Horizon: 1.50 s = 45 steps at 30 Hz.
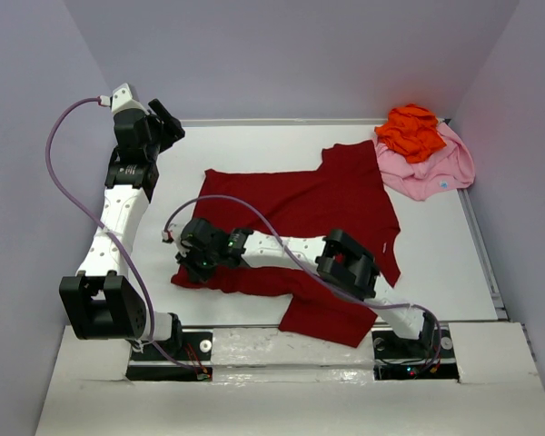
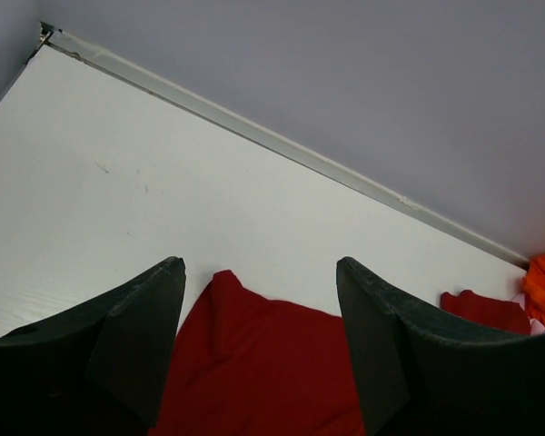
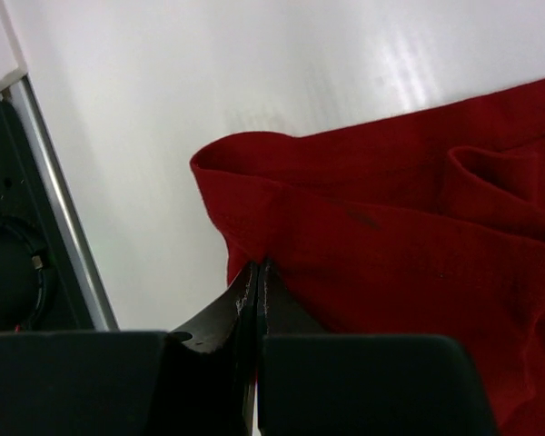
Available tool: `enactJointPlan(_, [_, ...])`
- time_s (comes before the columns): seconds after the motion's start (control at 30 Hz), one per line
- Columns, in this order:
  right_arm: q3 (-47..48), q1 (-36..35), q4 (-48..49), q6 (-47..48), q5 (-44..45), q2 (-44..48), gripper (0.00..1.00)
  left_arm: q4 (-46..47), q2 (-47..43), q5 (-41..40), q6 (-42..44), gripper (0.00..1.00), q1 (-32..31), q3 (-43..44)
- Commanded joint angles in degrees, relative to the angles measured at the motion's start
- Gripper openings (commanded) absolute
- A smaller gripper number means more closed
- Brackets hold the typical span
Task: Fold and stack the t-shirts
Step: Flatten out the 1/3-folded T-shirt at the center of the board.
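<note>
1. The white table (image 1: 254, 145) is the biggest thing here, with a metal rail along its far edge.
2. The dark red shirt (image 1: 318, 204) lies spread over the middle, and one flap reaches the near edge.
3. The light pink shirt (image 1: 440, 173) is bunched in the far right corner, seen properly only from overhead.
4. The orange shirt (image 1: 411, 132) is crumpled on top of the pink one. The left wrist view only catches a sliver of it.
5. The right gripper (image 1: 189, 254) sits low at the red shirt's near left corner. Overhead hides its fingers. Its own camera shows them pressed together, pinching the hem.
6. The left gripper (image 2: 259, 268) is up near the far left, fingers spread wide and holding nothing.
</note>
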<state>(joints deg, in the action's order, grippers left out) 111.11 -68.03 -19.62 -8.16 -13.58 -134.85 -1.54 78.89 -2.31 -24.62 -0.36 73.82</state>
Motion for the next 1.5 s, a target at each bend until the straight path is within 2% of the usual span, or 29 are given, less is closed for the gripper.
enactJointPlan(0.0, [-3.2, -3.2, 1.1, 0.9, -0.8, 5.0, 0.00, 2.7, -0.9, 0.7, -0.3, 0.77, -0.2, 0.1])
enactJointPlan(0.23, [-10.8, -5.9, 5.4, -1.0, -2.7, 7.1, 0.00, 2.7, -1.0, 0.6, -0.3, 0.77, -0.2, 0.1])
enactJointPlan(0.27, [-11.7, -5.9, 5.9, -1.7, -2.4, 7.9, 0.04, 2.7, -1.0, 0.7, -0.3, 0.77, -0.2, 0.2])
enactJointPlan(0.3, [-12.9, -5.9, 6.3, -1.9, -1.2, 8.5, 0.16, 2.7, -0.9, 0.6, -0.3, 0.77, -0.2, 0.2])
enactJointPlan(0.4, [-14.2, -5.9, 6.9, -1.4, 9.9, 11.8, 0.42, 2.9, -0.8, 0.5, -0.2, 0.77, -0.2, -0.1])
enactJointPlan(0.47, [-14.3, -3.8, 6.3, -2.4, 17.4, 13.9, 0.49, 2.9, -0.2, 0.3, 0.0, 0.77, -0.2, -0.2])
enactJointPlan(0.5, [-14.5, -2.7, 6.4, -2.9, 18.1, 16.6, 0.56, 3.0, 0.1, 0.3, 0.0, 0.77, -0.2, -0.3])
enactJointPlan(0.6, [-16.4, 1.6, 6.4, -3.8, 21.8, 20.8, 0.62, 3.4, 2.1, 0.3, -0.1, 0.77, -0.2, -0.4])
enactJointPlan(0.63, [-17.1, 2.7, 6.5, -3.7, 22.8, 22.2, 0.67, 3.4, 2.8, 0.5, -0.1, 0.77, -0.2, -0.5])
enactJointPlan(0.8, [-20.7, 9.8, 5.9, -2.0, 29.2, 28.1, 0.71, 3.9, 9.7, 2.0, -0.8, 0.77, -0.2, 0.0])
enactJointPlan(0.83, [-21.1, 11.8, 5.0, -2.0, 29.9, 28.7, 0.71, 4.0, 13.0, 4.4, -1.0, 0.77, -0.2, 0.9])
enactJointPlan(1.07, [-25.9, 14.3, 4.8, -1.2, 31.9, 33.3, 0.71, 1.8, 27.3, 5.9, -0.7, 0.76, -0.2, 6.2])
enactJointPlan(1.3, [-27.9, 15.5, 5.0, -1.7, 31.6, 33.3, 0.71, -3.3, 30.8, -1.5, 2.6, 0.74, -3.7, 7.4])
enactJointPlan(1.47, [-27.6, 16.6, 5.2, -1.6, 31.2, 32.5, 0.70, -10.9, 34.8, -5.3, 4.7, 0.64, -8.1, 11.8])
